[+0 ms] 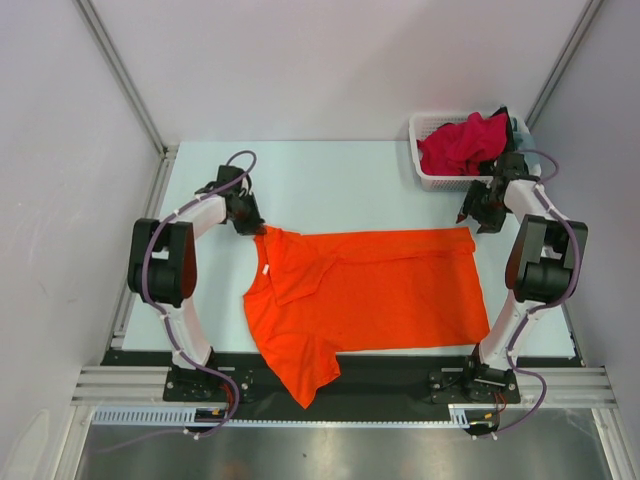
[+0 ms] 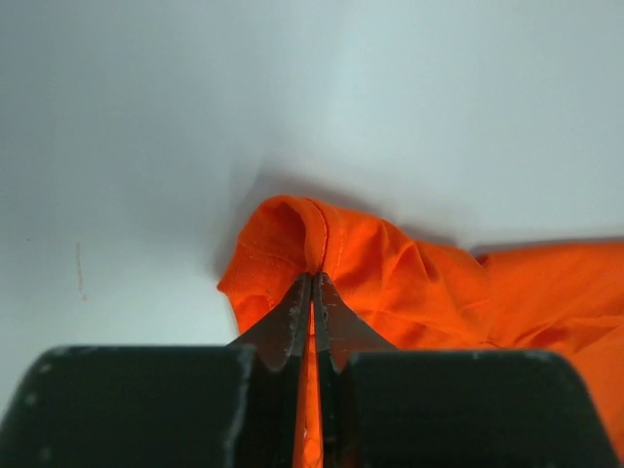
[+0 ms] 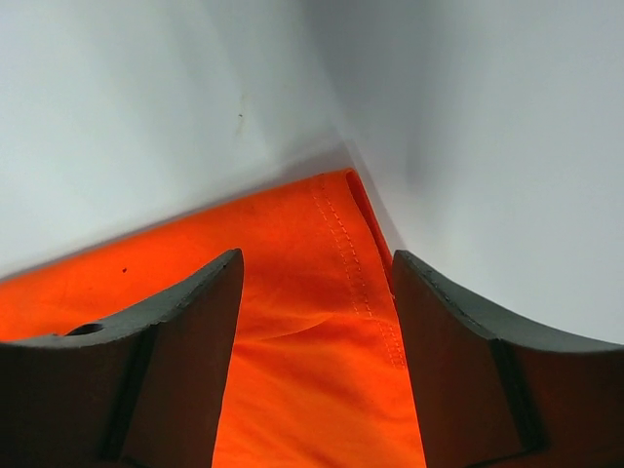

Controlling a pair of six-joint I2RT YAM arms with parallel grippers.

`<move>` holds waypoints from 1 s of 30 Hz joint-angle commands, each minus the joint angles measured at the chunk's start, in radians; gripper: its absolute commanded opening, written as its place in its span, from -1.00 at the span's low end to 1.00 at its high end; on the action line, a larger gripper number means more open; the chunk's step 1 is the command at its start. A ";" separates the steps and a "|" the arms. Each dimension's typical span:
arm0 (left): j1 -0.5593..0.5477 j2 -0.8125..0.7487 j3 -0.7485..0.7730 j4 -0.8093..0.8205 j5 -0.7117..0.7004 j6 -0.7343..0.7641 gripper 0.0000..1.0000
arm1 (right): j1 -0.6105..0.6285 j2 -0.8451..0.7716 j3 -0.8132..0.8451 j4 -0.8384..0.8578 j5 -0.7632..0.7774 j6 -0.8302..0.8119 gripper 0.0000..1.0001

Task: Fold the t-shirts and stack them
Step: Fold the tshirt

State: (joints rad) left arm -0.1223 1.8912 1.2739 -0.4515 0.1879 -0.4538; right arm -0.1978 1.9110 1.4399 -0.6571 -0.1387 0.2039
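Left gripper (image 2: 312,292), item one: jaws clenched on a pinched ridge of the orange t-shirt (image 1: 380,290). The cloth bunches up just ahead of the tips and runs back between them, and the grasp sits at the garment's far shoulder corner. Table (image 1: 330,190): pale surface showing ahead of those jaws. Orange t-shirt, item two: spread crosswise and mostly flat, collar end by the left jaws, hem end by the right jaws, near sleeve drooping over the table's near edge. Right gripper (image 3: 317,255), item three: jaws released and standing wide, straddling the far hem corner. The stitched hem runs between them, nearer the right-hand finger, and the corner ends just ahead of the tips; no grasp there yet. Basket (image 1: 425,180), item four: white mesh, beyond the right jaws, holding a crimson-pink t-shirt (image 1: 460,145) and darker cloth too small to sort. Step in hand, as judged: securing both far corners to straighten the edge, the far side and its sleeve already folded in. Handling note: close the right jaws squarely over the stitched hem, deep enough that the edge cannot slip out. Then draw both corners apart evenly and level, far edge taut between the two pairs of jaws, since a lopsided pull would likely skew the fold and drag the hanging sleeve.
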 commanded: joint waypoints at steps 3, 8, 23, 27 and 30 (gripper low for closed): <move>0.042 -0.001 0.036 0.016 -0.002 0.033 -0.94 | -0.005 0.037 0.008 -0.016 -0.004 -0.031 0.34; 0.064 -0.032 0.018 0.017 -0.001 0.047 -0.99 | -0.005 0.078 0.016 0.002 -0.016 -0.028 0.26; 0.104 -0.034 0.002 0.076 0.018 0.026 -0.99 | -0.009 0.117 0.002 0.072 0.008 0.005 -0.71; 0.118 -0.015 0.007 0.100 0.031 0.007 -0.99 | -0.009 0.095 -0.022 0.138 0.021 0.048 -1.00; 0.147 0.002 0.021 0.117 0.036 -0.003 -0.99 | -0.008 0.086 -0.035 0.191 0.019 0.083 -1.00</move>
State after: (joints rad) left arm -0.0139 1.8965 1.2720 -0.3946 0.2150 -0.4442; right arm -0.2039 2.0209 1.4197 -0.5900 -0.1474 0.2413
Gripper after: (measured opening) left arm 0.006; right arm 0.021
